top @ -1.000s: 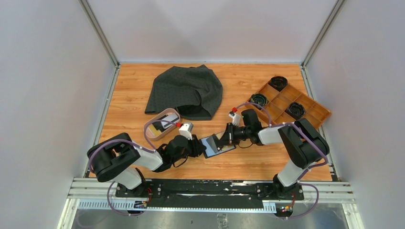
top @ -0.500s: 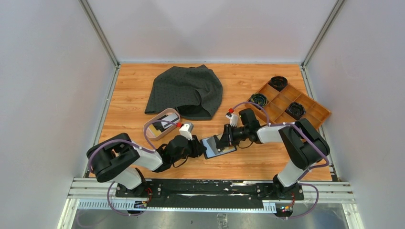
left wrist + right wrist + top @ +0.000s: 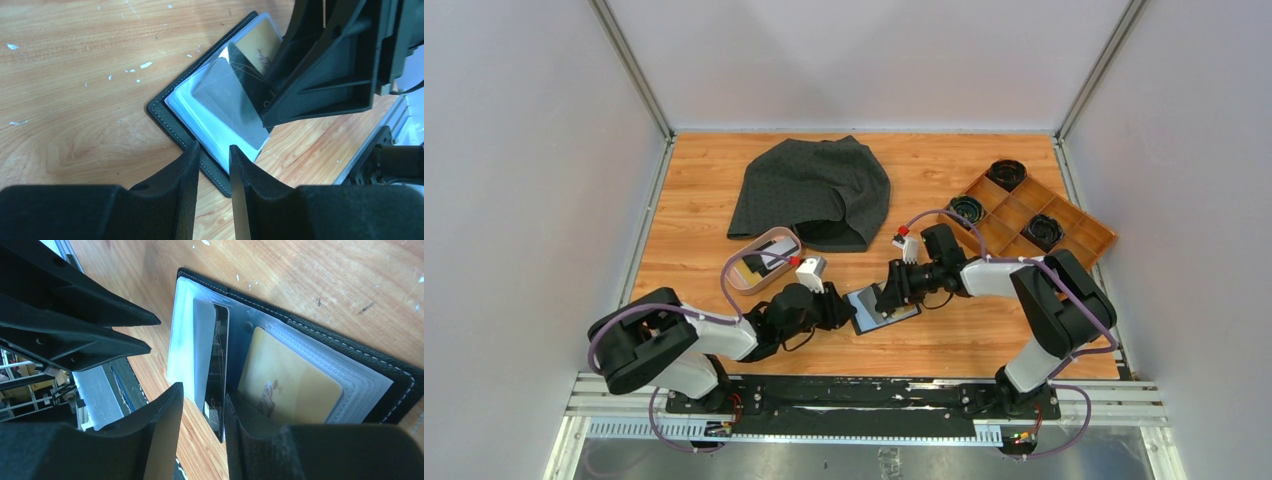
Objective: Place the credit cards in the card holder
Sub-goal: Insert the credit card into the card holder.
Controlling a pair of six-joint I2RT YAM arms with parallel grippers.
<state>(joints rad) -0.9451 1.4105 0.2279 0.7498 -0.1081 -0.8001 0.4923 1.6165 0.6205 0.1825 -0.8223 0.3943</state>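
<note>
Card holder [image 3: 874, 312] lies open on the wooden worktop [image 3: 694, 200], close to the middle of the near edge. The right fingers [image 3: 167, 410] stand released, parted around the lower end of a dark card [image 3: 219, 360] that lies along the holder's fold. Bare wood shows between the card and one finger, and the other finger is just beside it.

The dark card shows grey where it lies inside a clear sleeve of the half toward the left fingers [image 3: 192, 162]. In the left wrist view it sits askew, one corner past the sleeves' edge. A tan card [image 3: 287, 382] sits under a clear sleeve in the other half.

The left fingers are only narrowly parted at the holder's stitched black edge, which shows in the gap. Whether they pinch it or merely rest there cannot be told.

Left of the holder sits a pink oval dish [image 3: 749, 248]. A dark cloth [image 3: 814, 185] is heaped toward the far edge. A wooden compartment tray [image 3: 1074, 215] carrying three round black items [image 3: 1007, 172] lies angled at the right edge. Pale walls [image 3: 864, 60] and metal posts [image 3: 630, 65] enclose the worktop on three sides.
</note>
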